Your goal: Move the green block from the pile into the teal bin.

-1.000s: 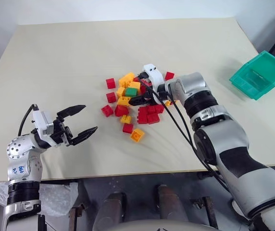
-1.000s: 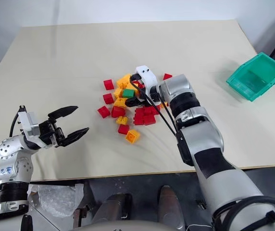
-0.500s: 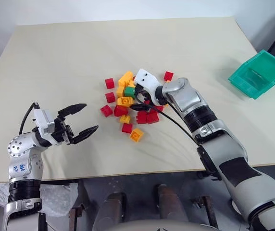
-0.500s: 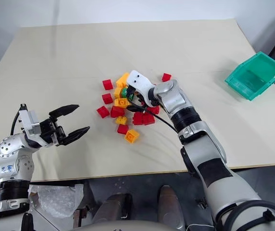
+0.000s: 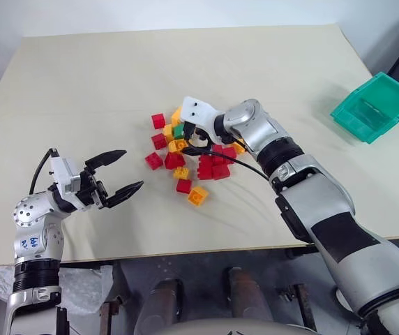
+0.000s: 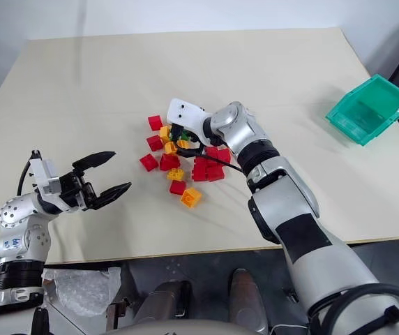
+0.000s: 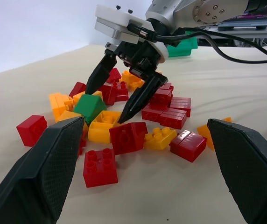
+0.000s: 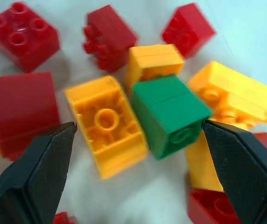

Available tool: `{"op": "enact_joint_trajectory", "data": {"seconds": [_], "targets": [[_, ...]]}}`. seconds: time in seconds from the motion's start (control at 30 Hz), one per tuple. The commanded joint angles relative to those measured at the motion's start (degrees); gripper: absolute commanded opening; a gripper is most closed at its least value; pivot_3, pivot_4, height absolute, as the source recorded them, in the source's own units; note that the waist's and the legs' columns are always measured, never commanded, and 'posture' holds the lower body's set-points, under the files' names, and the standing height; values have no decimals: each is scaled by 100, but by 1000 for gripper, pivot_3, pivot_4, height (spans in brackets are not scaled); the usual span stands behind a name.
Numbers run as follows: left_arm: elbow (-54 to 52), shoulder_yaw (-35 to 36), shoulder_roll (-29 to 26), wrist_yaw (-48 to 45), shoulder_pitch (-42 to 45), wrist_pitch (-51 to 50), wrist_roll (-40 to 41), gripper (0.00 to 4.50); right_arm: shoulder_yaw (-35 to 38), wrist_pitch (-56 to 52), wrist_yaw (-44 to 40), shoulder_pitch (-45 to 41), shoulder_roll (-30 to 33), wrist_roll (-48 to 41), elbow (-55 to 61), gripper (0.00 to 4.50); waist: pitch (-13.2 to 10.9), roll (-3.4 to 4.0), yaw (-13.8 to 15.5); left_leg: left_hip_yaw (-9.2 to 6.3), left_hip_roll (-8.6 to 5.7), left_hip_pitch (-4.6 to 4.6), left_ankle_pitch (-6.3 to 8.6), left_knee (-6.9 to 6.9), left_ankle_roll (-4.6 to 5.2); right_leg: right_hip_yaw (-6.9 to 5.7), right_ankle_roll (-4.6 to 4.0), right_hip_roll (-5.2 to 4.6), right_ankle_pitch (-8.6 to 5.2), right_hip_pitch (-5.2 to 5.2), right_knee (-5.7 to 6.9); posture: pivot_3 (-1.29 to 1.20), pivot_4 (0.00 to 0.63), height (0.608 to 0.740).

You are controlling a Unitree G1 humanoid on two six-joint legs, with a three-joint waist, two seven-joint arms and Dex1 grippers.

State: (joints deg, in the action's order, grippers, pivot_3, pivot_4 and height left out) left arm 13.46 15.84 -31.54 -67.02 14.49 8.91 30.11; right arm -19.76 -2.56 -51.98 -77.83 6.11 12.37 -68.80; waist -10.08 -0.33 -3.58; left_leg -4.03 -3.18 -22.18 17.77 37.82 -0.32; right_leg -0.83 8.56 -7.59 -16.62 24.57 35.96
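Left eye view, from my remote station: on the left, my left gripper hangs spread wide over bare table, gripping nothing and touching nothing, well apart from the bricks. A small label with blue handwriting sits on that arm's joint, too small for me to read. At centre, the pile of red and yellow-orange bricks lies loose on the tabletop, and the green block sits tilted within it, among yellow bricks. My right gripper points down into the pile, fingers fully apart and straddling the green block without closing on it; I cannot tell whether a fingertip touches it. Far right, the teal bin rests near the table's edge.
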Motion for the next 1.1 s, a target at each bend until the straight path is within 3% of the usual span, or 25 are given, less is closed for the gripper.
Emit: {"op": "enact_joint_trajectory", "data": {"seconds": [0.03,0.4,0.63,0.8,0.97,1.1], "targets": [[-186,72,14,58,-40,90,58,4500,24,203,-217,-183,-132,64,-83,4484,0,0,-1,0,0,0,0,0,0,0,0,0,0,0,0,0,150,740],[-227,89,9,117,-78,121,62,4500,142,516,-2058,-91,141,-152,429,4484,-1,1,-59,-1,2,0,1,0,-2,-1,0,1,0,0,0,0,150,740],[-225,49,31,129,-29,123,53,4500,32,354,-2748,207,558,-198,1164,4484,0,1,-48,-2,1,0,1,1,-2,-2,0,0,0,-1,0,0,150,740],[-219,60,18,119,-38,137,61,4500,-74,395,-2813,413,932,-54,1563,4484,0,0,-15,-2,-1,0,1,3,-2,-1,0,-2,0,-1,0,0,150,740],[-222,40,33,120,-40,150,52,4500,260,152,-1229,-79,579,-31,865,4484,-1,1,-75,0,2,0,1,3,-3,0,0,1,0,0,1,0,150,740],[-207,15,52,139,19,151,36,4500,313,53,-729,-325,238,-7,336,4484,-1,1,-106,-2,7,0,0,0,-8,-2,-3,5,-1,1,2,0,150,740]]}}
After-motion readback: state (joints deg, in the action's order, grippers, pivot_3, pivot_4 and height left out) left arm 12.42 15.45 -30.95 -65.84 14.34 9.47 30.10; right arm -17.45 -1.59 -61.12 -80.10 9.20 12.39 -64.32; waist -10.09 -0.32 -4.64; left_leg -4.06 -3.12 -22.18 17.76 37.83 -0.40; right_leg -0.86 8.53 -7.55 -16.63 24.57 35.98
